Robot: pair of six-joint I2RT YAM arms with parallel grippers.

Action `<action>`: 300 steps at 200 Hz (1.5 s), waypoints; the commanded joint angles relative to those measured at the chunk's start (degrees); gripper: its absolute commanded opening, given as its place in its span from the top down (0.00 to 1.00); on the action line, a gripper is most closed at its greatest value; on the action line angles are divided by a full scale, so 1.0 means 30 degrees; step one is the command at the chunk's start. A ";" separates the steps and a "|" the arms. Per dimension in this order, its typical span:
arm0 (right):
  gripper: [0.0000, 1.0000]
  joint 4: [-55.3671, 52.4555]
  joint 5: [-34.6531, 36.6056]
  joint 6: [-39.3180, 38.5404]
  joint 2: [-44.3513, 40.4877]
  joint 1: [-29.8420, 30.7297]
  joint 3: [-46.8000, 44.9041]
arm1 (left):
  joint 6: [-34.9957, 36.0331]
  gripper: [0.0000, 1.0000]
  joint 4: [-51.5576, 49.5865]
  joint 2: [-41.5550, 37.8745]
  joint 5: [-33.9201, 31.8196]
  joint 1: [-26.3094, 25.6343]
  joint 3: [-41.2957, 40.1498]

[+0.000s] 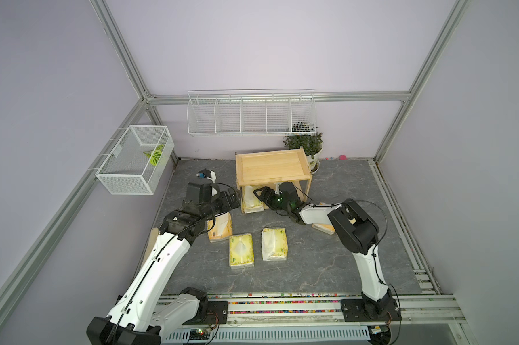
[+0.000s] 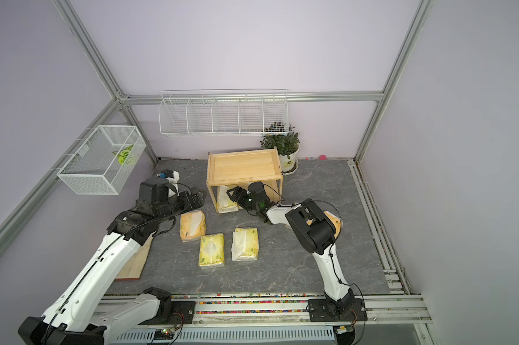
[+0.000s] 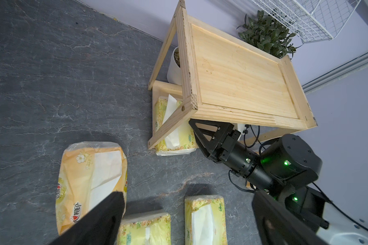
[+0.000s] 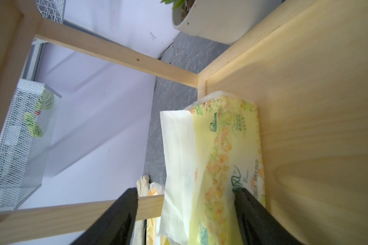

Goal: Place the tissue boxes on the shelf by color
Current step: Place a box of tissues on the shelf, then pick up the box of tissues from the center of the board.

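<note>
- At the back of the grey table [image 1: 342, 245], one shelf [image 1: 270, 167] of two tiers;
- three lemon-yellow packs: one [image 1: 250, 204] at the left end of the lower tier, two on the table in front, one [image 1: 241, 249] beside another [image 1: 274, 243];
- three orange-yellow packs in sight: one [image 1: 219, 228] under my left arm, two partly hidden under my right;
- my right gripper [image 4: 186, 192]: fingers spread wide either side of the shelved pack, not squeezing;
- my left gripper [image 2: 199, 198]: fingers spread, holding nothing.

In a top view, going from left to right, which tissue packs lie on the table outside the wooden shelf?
orange-yellow pack, partly under the left arm → lemon-yellow pack → second lemon-yellow pack → second orange-yellow pack → third orange-yellow pack, both partly hidden by the right arm.
</note>
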 commanded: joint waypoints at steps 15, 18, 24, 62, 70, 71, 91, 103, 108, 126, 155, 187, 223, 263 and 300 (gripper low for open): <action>0.23 -0.0872 -0.0384 -0.0577 0.0553 0.0146 0.0904 | -0.0038 0.00 0.0101 -0.0409 0.0155 0.0100 -0.0274; 0.22 -0.0966 -0.0382 -0.0681 0.0585 0.0147 0.0939 | -0.0040 0.00 0.0115 -0.0412 0.0147 0.0100 -0.0300; 0.23 -0.1096 -0.0367 -0.0823 0.0577 0.0151 0.0943 | -0.0049 0.00 0.0128 -0.0424 0.0155 0.0114 -0.0304; 0.22 -0.1114 0.0135 -0.1638 -0.0798 0.0094 -0.0572 | 0.0018 0.00 0.0101 -0.0380 0.0174 0.0102 -0.0249; 0.22 -0.1175 0.0274 -0.1850 -0.1323 0.0072 -0.1107 | 0.0018 0.00 0.0101 -0.0358 0.0182 0.0100 -0.0217; 0.22 -0.1182 0.0298 -0.1880 -0.1398 0.0072 -0.1180 | 0.0018 0.00 0.0101 -0.0347 0.0184 0.0100 -0.0216; 0.21 -0.1302 0.0584 -0.2352 -0.2819 0.0092 -0.2519 | 0.0127 0.00 0.0189 -0.0344 0.0298 0.0114 -0.0157; 0.22 -0.1435 0.0462 -0.2628 -0.3611 0.0124 -0.3188 | 0.0135 0.00 0.0243 -0.0340 0.0367 0.0105 -0.0157; 0.21 -0.1490 0.0414 -0.2731 -0.3933 0.0120 -0.3467 | 0.0151 0.00 0.0262 -0.0355 0.0403 0.0102 -0.0157; 0.21 -0.1845 0.0322 -0.3102 -0.5060 0.0167 -0.4374 | 0.0193 0.00 0.0331 -0.0379 0.0579 0.0115 -0.0186; 0.21 -0.2423 0.0060 -0.3278 -0.7081 0.0244 -0.6075 | 0.0472 0.00 0.0439 -0.0460 0.1340 0.0107 -0.0401; 0.22 -0.4780 -0.0534 -0.3758 -0.9994 0.0333 -0.7983 | 0.0250 0.00 0.0197 -0.0887 0.2933 -0.0003 -0.1141; 0.21 -0.7172 -0.1565 -0.4661 -1.3138 0.0582 -1.0094 | -0.0117 0.00 -0.0044 -0.1966 0.2563 -0.1337 -0.2425; 0.21 -0.8365 -0.1499 -0.4411 -1.5735 0.0670 -1.2518 | -0.1286 0.00 0.0717 -0.2757 0.2610 -0.2278 -0.3980; 0.21 -0.7398 -0.1638 -0.3021 -1.7432 0.0683 -1.5437 | -0.3104 0.00 0.2407 -0.2544 0.2253 -0.4300 -0.5527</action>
